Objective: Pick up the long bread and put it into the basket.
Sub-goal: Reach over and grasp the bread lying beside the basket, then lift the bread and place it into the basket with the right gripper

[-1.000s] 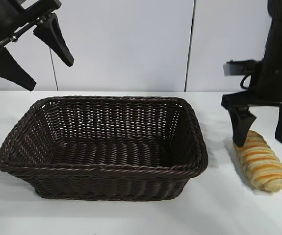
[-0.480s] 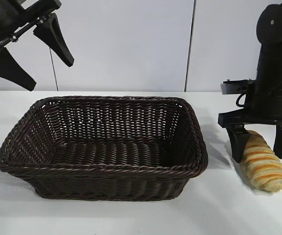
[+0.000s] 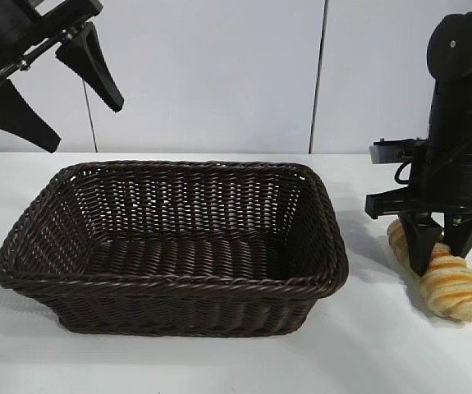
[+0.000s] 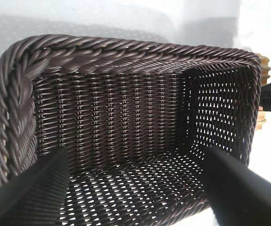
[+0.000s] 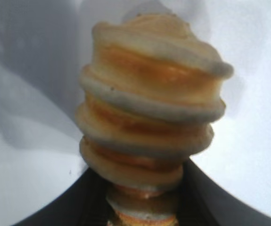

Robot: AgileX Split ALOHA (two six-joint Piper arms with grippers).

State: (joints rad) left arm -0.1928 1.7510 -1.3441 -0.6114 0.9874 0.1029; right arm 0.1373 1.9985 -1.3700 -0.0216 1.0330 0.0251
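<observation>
The long bread [image 3: 455, 289], golden-tan with orange-brown stripes, lies on the white table to the right of the basket [image 3: 170, 287]. My right gripper [image 3: 442, 248] stands straight down over its far half, shut on the loaf with one finger on each side. In the right wrist view the bread [image 5: 149, 108] fills the middle, pinched between the black fingers of the right gripper [image 5: 142, 200]. My left gripper [image 3: 84, 127] hangs open and empty, high above the basket's left end. The left wrist view looks between its fingers [image 4: 31, 193] down into the empty basket [image 4: 126, 52].
The basket is empty. The white tabletop [image 3: 383, 353] runs in front of and beside it, and a white panelled wall [image 3: 219, 74] stands behind. A sliver of the bread [image 4: 264, 61] shows past the basket's far end in the left wrist view.
My right gripper has come down around the bread and its fingers have closed in on it. The loaf has turned slightly on the table. The left arm has not moved.
</observation>
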